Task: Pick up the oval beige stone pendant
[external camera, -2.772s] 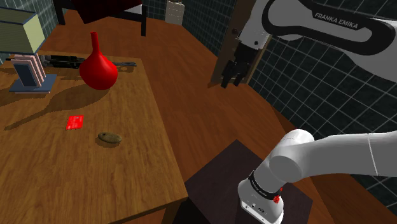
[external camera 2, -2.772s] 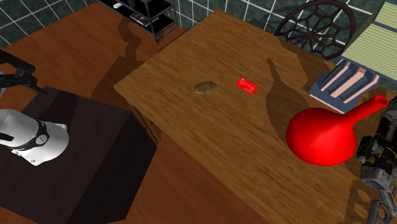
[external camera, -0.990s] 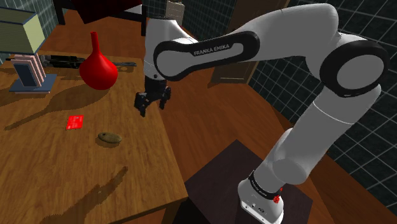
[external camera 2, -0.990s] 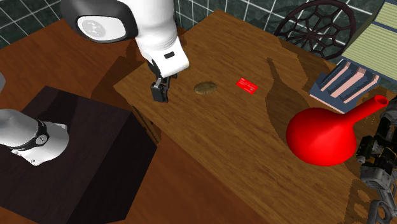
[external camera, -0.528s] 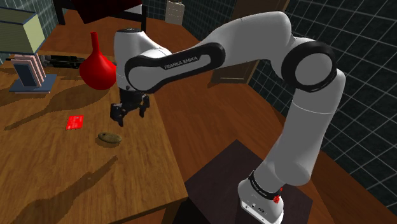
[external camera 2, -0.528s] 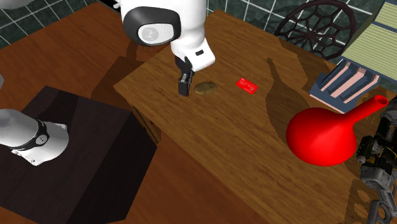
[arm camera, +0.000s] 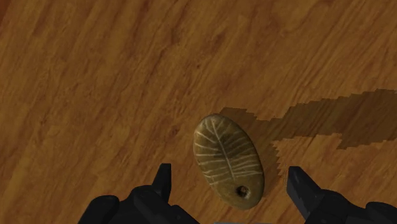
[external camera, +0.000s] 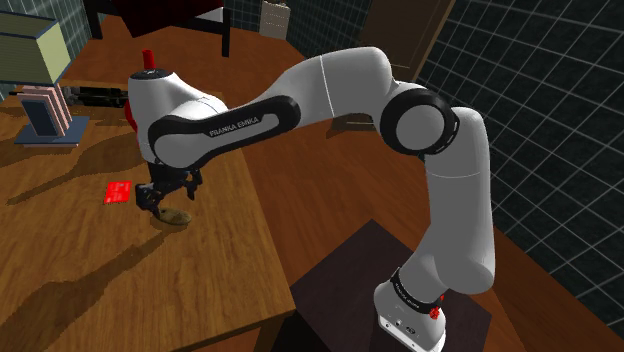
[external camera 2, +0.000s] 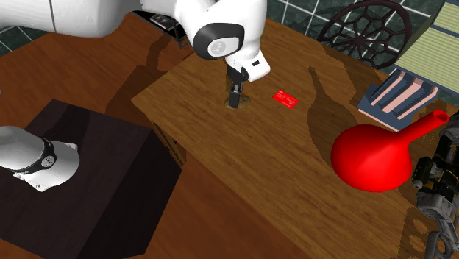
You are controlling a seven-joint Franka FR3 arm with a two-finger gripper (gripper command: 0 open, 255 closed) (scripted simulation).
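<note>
Wrist view: pendant [arm camera: 228, 160], stiff, likely light, untouched between parted fingers of the hand [arm camera: 229, 170]; grip its narrow sides.

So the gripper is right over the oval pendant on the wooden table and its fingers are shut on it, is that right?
Not quite. The gripper is over the pendant on the wooden table, but its fingers stand open either side, not touching it, as the wrist view shows.
</note>
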